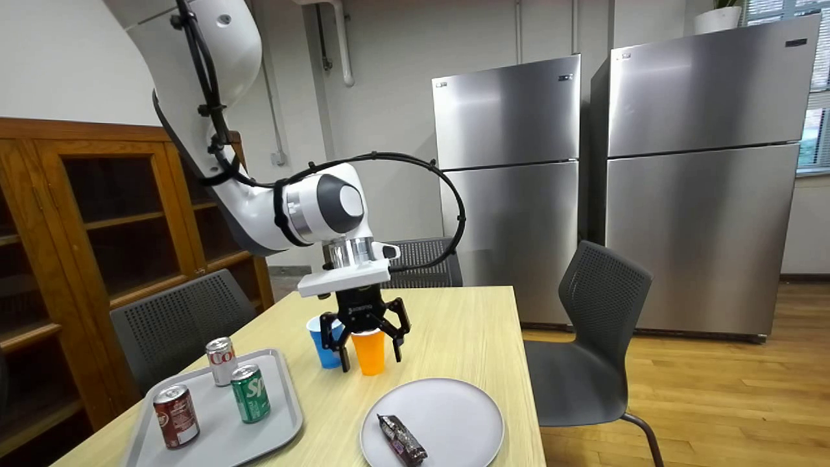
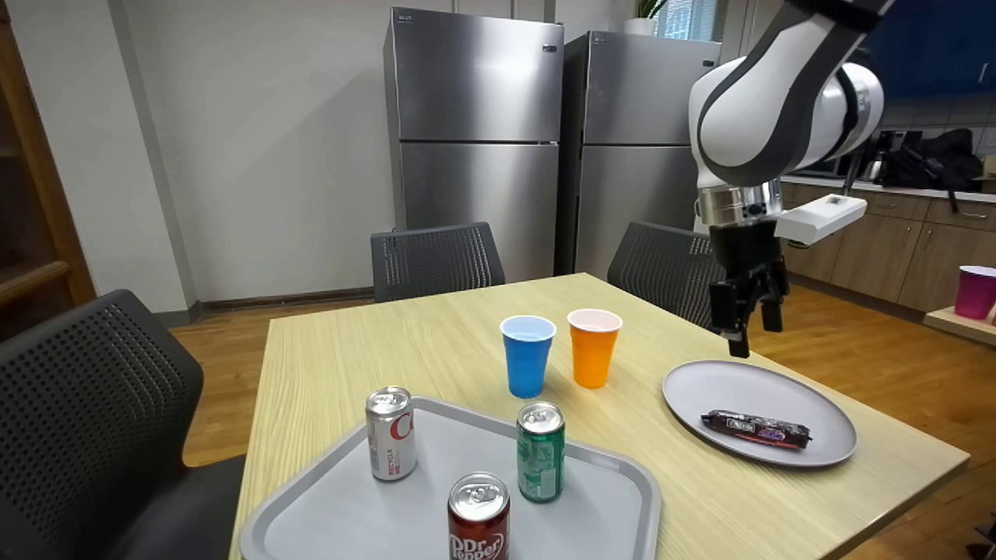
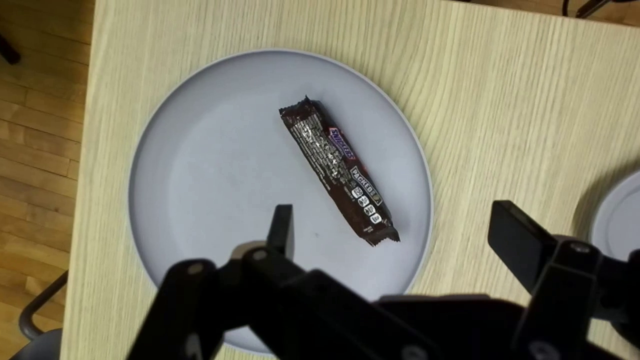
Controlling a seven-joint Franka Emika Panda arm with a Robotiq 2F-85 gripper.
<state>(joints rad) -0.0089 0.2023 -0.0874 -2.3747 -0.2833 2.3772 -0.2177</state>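
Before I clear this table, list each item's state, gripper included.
Black robot gripper: open, empty
Brown Snickers bar: wrapped
Round grey plate: occupied
Blue plastic cup: upright
Orange plastic cup: upright
Silver soda can: upright
Green soda can: upright
Maroon soda can: upright
Rectangular grey tray: occupied

– How do we hold our arm (image 1: pixel 181 104)?
– In an exterior view we lean it in from the left, its wrist (image 1: pixel 324 206) bent so that our gripper (image 1: pixel 371 364) points down.
– And our fingers (image 3: pixel 520 247)?
– In the wrist view we have them spread wide, one on the left, one on the right, well apart.
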